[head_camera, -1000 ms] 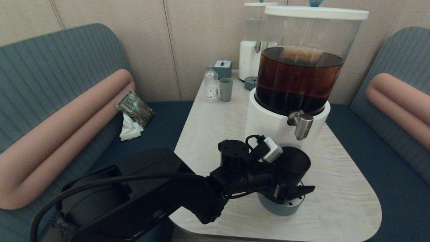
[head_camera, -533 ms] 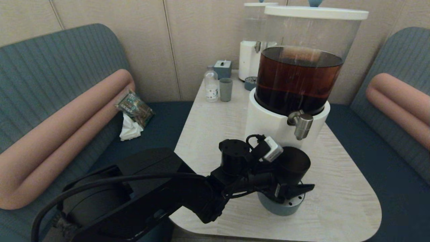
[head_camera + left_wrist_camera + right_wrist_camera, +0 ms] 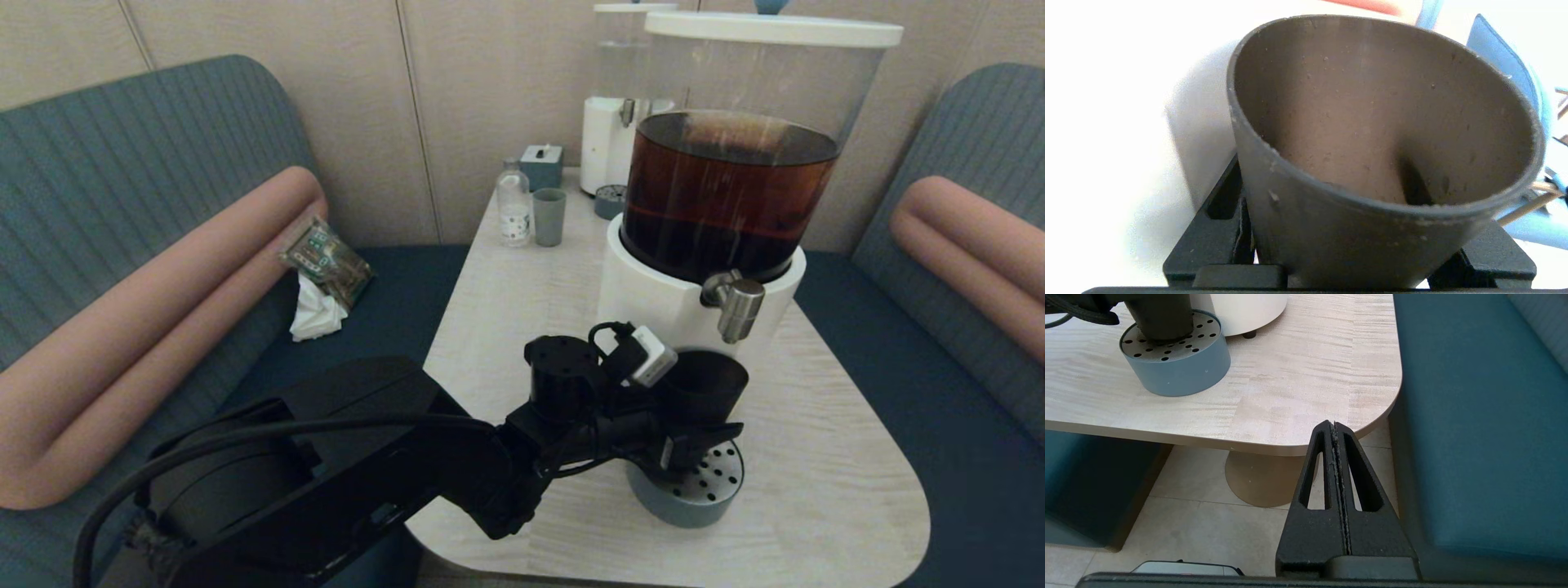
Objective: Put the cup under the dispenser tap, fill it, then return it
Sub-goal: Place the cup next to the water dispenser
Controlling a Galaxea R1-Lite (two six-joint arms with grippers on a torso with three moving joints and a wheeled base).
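Observation:
The dark tumbler cup (image 3: 704, 382) stands on the perforated blue-grey drip base (image 3: 694, 494), a little left of and below the brushed-steel tap (image 3: 739, 305) of the big brown-liquid dispenser (image 3: 718, 204). My left gripper (image 3: 694, 433) is shut on the cup's lower body. The cup (image 3: 1372, 143) fills the left wrist view; its inside looks empty, with a black finger (image 3: 1220, 228) against its side. The cup's foot (image 3: 1159, 316) also shows on the drip base (image 3: 1175, 363) in the right wrist view. My right gripper (image 3: 1336, 430) hangs shut and empty below the table's near right corner.
At the table's (image 3: 816, 457) far end stand a small grey-green cup (image 3: 549, 216), a clear bottle (image 3: 513, 204), a small blue box (image 3: 541, 166) and a second clear-liquid dispenser (image 3: 614, 106). Blue benches flank the table; a packet and tissue (image 3: 322, 273) lie on the left one.
My left gripper has shifted the cup slightly back toward the dispenser, uncovering more of the drip base's perforated top. The right arm has not moved.

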